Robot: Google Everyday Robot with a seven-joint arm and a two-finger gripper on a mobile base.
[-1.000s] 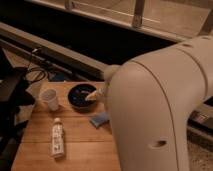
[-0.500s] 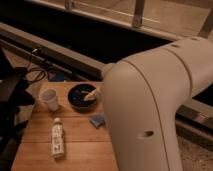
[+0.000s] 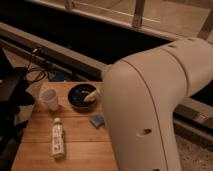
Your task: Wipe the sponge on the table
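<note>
Over the last second the bulky white arm casing (image 3: 150,100) has swung further left in the frame. It now hides the right of the light brown wooden plank surface (image 3: 75,152) up to the edge of the small flat blue-grey sponge (image 3: 96,120), which has stayed put at centre frame, just below the dark round bowl (image 3: 79,95). The hand is mostly hidden behind that casing, so I cannot tell its state; the arm seems to be repositioning, with no wiping stroke showing.
</note>
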